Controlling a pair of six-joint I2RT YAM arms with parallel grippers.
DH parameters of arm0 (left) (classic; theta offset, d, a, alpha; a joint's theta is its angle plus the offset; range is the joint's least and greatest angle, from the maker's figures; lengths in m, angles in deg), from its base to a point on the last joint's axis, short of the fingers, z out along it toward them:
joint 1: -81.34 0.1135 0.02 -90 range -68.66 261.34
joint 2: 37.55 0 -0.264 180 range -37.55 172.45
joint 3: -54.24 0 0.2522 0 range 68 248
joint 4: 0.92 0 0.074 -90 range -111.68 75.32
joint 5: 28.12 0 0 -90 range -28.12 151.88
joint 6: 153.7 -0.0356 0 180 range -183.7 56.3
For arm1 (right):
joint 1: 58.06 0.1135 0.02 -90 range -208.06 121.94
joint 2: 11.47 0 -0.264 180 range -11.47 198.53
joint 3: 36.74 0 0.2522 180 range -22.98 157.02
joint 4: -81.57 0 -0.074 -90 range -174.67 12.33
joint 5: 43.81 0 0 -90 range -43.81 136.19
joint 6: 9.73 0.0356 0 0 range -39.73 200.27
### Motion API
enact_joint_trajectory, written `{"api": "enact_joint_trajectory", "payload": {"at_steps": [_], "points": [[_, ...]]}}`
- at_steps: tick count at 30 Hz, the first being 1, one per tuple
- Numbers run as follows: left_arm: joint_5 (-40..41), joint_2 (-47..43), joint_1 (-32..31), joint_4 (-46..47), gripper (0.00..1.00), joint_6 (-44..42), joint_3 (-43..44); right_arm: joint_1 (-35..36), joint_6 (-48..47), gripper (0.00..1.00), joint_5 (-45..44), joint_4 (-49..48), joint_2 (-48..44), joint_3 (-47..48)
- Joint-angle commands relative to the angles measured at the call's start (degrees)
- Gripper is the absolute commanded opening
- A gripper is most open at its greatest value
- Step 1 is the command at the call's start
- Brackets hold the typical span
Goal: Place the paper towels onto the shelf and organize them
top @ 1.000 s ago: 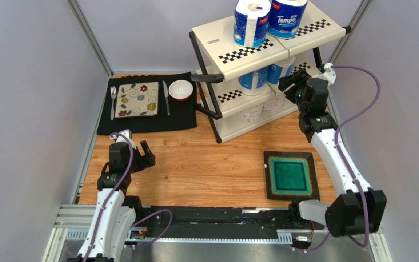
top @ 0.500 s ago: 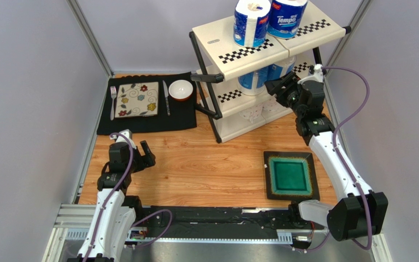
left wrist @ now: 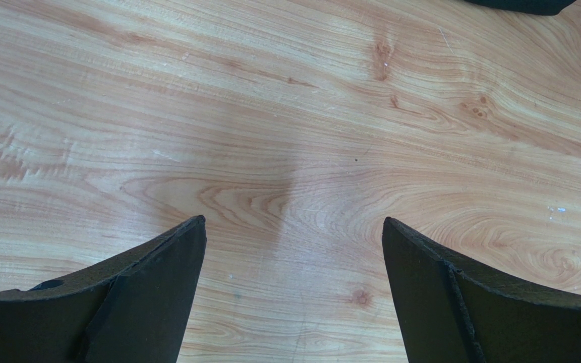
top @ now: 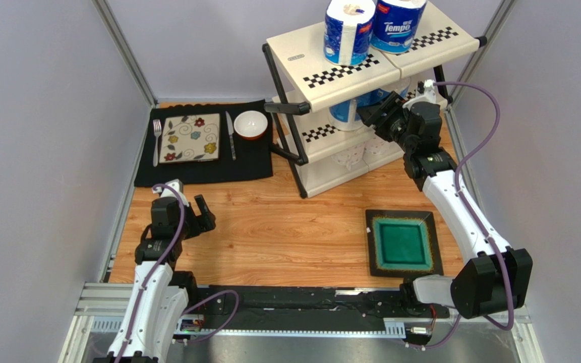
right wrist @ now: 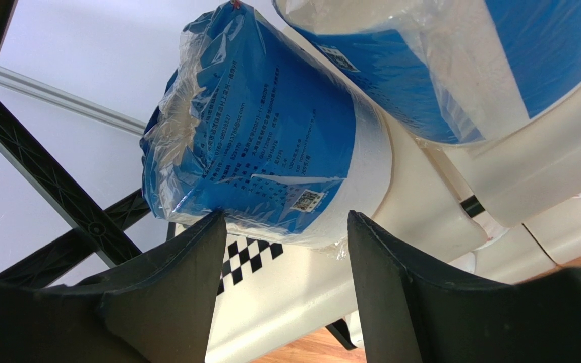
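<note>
The shelf (top: 309, 64) stands at the back right. Two blue-wrapped paper towels (top: 349, 32) (top: 397, 23) stand on its top tier. More blue ones (top: 346, 113) sit on the middle tier, and white ones (top: 352, 156) on the bottom tier. My right gripper (top: 375, 117) reaches into the middle tier. In the right wrist view a blue roll (right wrist: 271, 144) lies just beyond the open right gripper (right wrist: 282, 223), the left fingertip at its wrapper; a second roll (right wrist: 453, 60) sits beside it on the cream panel (right wrist: 422, 189). My left gripper (top: 197, 214) (left wrist: 293, 227) hangs open over bare wood.
A green square tray (top: 403, 242) lies on the table under the right arm. At the back left a black mat (top: 259, 162) carries a patterned plate (top: 190, 138), a fork, a knife and a small bowl (top: 250, 124). Grey walls close both sides.
The right arm has swung left and forward, bringing its gripper from the shelf's right end up to the blue rolls on the middle tier. The left arm has not moved.
</note>
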Motion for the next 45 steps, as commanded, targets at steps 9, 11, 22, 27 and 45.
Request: {"api": "enact_joint_trajectory", "payload": {"at_steps": [9,11,22,27,45], "points": [[-0.2,-0.3,-0.1,1.6,0.95,-0.9,-0.2,0.0,-1.5,0.63,-0.1,-2.0,-3.0,0.5],[-0.2,-0.3,0.0,1.7,0.95,-0.9,-0.1,0.1,-2.8,0.63,-0.5,-0.7,-5.2,-1.1],[-0.1,1.3,0.0,1.5,0.94,-0.9,0.0,0.0,-3.3,1.00,-5.1,16.5,-23.3,-10.9],[0.4,2.4,0.0,1.2,0.94,-0.6,0.4,0.0,-4.1,1.00,-11.2,20.5,-28.0,-16.6],[0.9,5.3,0.0,0.3,0.93,-0.1,1.1,0.1,-3.5,1.00,-20.7,26.0,-33.2,-16.0]]}}
